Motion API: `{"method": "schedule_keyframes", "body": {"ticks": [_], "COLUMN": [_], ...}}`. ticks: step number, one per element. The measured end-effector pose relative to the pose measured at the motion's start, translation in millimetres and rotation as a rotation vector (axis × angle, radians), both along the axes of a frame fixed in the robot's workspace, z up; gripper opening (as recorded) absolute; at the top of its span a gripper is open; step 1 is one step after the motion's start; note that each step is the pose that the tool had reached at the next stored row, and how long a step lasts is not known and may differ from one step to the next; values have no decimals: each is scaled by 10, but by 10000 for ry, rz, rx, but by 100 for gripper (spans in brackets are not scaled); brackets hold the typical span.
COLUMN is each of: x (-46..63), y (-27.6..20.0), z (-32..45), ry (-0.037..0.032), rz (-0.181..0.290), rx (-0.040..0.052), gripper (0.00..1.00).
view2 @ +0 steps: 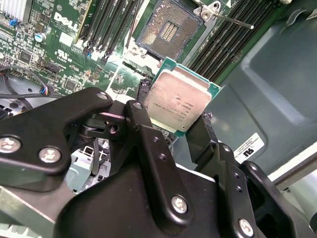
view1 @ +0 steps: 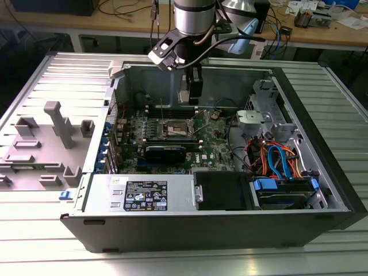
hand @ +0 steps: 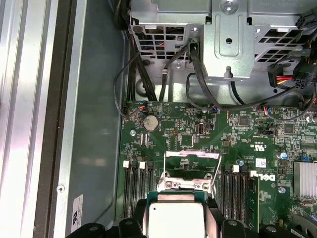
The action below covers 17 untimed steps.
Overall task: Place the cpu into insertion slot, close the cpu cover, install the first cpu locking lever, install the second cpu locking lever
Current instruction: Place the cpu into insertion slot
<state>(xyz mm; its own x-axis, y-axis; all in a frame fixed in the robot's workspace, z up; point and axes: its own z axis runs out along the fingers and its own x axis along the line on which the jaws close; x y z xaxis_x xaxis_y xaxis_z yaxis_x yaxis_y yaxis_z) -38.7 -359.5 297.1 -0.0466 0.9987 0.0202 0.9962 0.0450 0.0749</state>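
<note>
We see the arm (view1: pixel 194 17) coming straight down into the open computer case (view1: pixel 172 227). Its gripper (view2: pixel 174 106) pinches the cpu (view2: pixel 181 99) by two opposite edges. The chip's dull silver top is ringed by a green border. It hangs between the fingers, near the uncovered insertion slot (view2: pixel 167 30) and clear of it.

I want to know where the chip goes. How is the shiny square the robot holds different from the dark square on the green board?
The cpu has a smooth silver-tan top with a green edge; the insertion slot is dark inside. The cpu is up off the board, clamped in the gripper; the insertion slot sits fixed in the motherboard, empty. Both are square.
</note>
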Motion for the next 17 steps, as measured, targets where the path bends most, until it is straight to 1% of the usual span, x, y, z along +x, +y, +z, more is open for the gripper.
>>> {"method": "schedule_keyframes", "body": {"ticks": [7, 11, 13, 14, 16, 17], "x": [0, 0, -1, 0, 0, -1], "y": [0, -6, -11, -10, -10, -11], "z": [-4, -31, -76, -113, -150, -194], "ry": [0, 4, 3, 4, 4, 4], "rz": [-1, 0, -1, -1, 0, 1], "rx": [2, 0, 0, 0, -1, 1], "gripper": [54, 54, 54, 54, 54, 54]}}
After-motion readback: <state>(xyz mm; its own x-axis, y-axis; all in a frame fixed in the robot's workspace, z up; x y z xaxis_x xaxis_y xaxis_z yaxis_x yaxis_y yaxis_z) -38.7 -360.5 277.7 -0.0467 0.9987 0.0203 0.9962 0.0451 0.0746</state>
